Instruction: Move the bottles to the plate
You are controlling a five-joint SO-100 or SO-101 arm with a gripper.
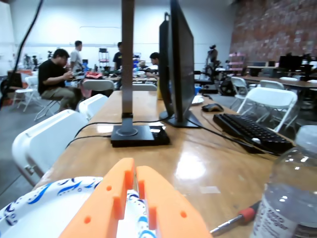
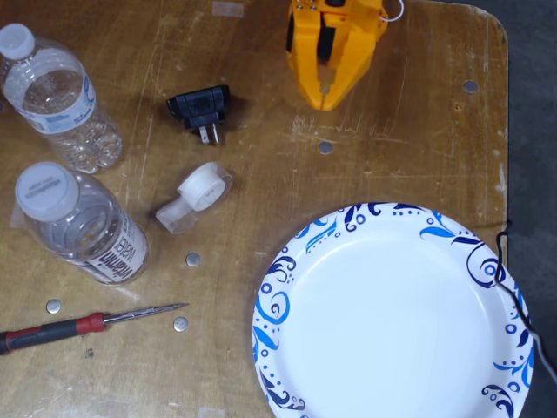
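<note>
Two clear bottles with white caps stand at the left of the fixed view: one with a white-and-blue label (image 2: 57, 96) at the top left, one with a black-lettered label (image 2: 83, 222) below it. The wrist view catches one bottle (image 1: 290, 198) at its right edge. The white plate (image 2: 392, 313) with blue swirls lies at the lower right, and its rim (image 1: 44, 198) shows under the fingers in the wrist view. My orange gripper (image 2: 326, 97) hangs at the top centre, above the table away from bottles and plate, touching neither. Its fingers (image 1: 111, 198) are shut with nothing between them.
Between gripper and bottles lie a black plug adapter (image 2: 202, 111) and a clear tape dispenser (image 2: 193, 196). A red-handled screwdriver (image 2: 78, 326) and several small metal discs lie at the lower left. The wrist view shows a lamp base (image 1: 138, 135), monitor (image 1: 178, 64) and keyboard (image 1: 250, 131) further along.
</note>
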